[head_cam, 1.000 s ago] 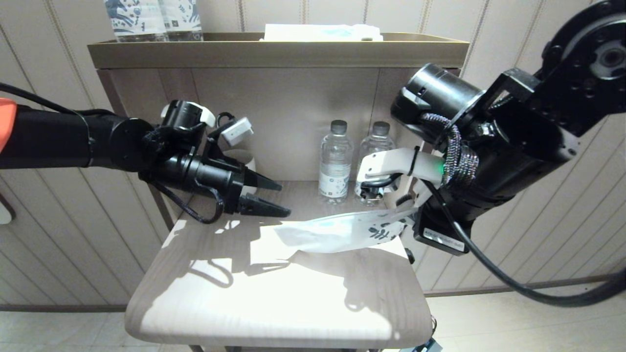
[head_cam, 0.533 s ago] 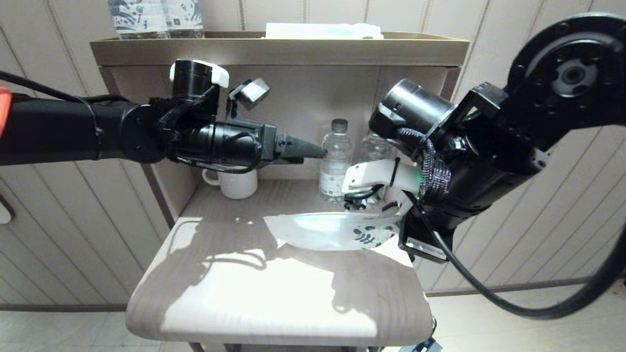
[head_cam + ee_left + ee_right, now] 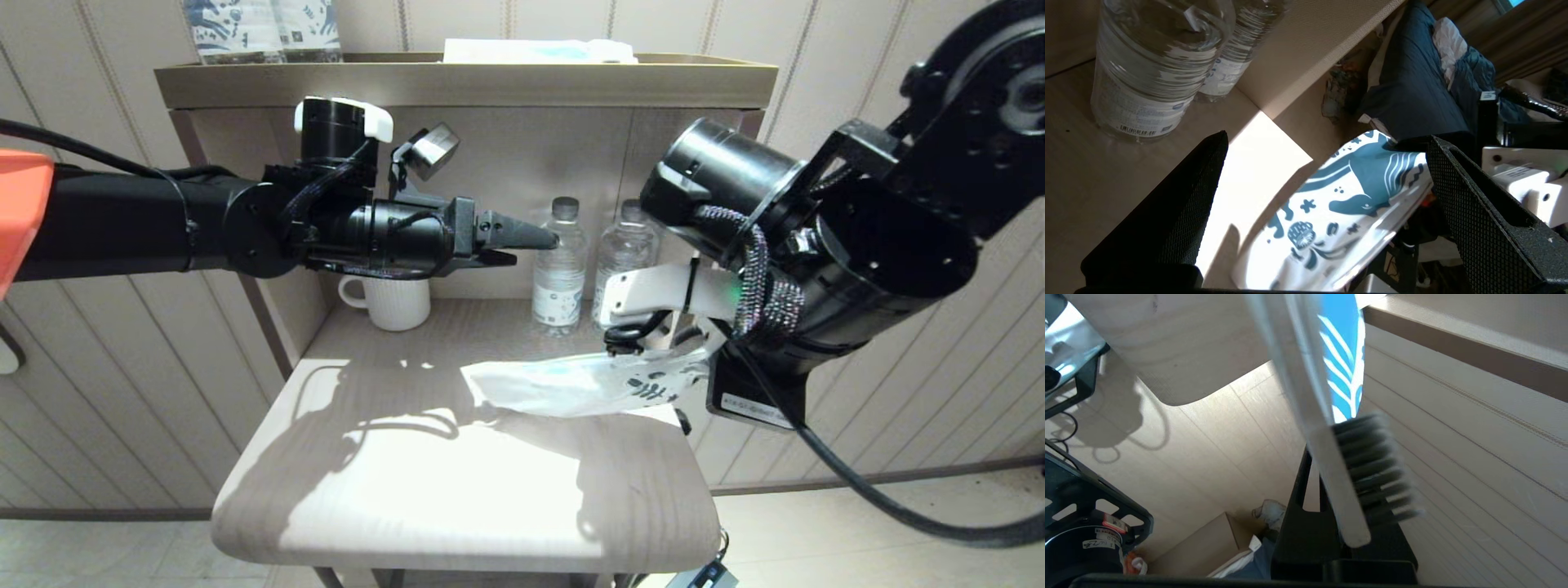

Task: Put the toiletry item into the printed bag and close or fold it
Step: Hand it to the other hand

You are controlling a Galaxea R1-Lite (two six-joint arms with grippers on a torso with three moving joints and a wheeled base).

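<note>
The printed bag (image 3: 571, 382) hangs slanted over the wooden table (image 3: 457, 498), its far end resting near the middle. My right gripper (image 3: 682, 359) is shut on the bag's leaf-printed end at the table's right edge. In the right wrist view the toothbrush (image 3: 1339, 477) pokes its bristled head out past the bag (image 3: 1343, 355), right beside my shut right gripper (image 3: 1312, 465). My left gripper (image 3: 543, 239) hovers open, level with the bottles and above the bag. In the left wrist view it (image 3: 1327, 136) holds nothing, with the bag (image 3: 1339, 212) beyond it.
Two water bottles (image 3: 559, 269) (image 3: 624, 257) stand at the back of the table, under a shelf. A white mug (image 3: 396, 300) sits at the back left. The shelf top (image 3: 465, 77) carries printed bottles (image 3: 261, 28) and a white box (image 3: 539, 51).
My left gripper rose from just above the table, turned, and moved back toward the bottles. The right arm swayed left and back, keeping hold of the bag's printed end.
</note>
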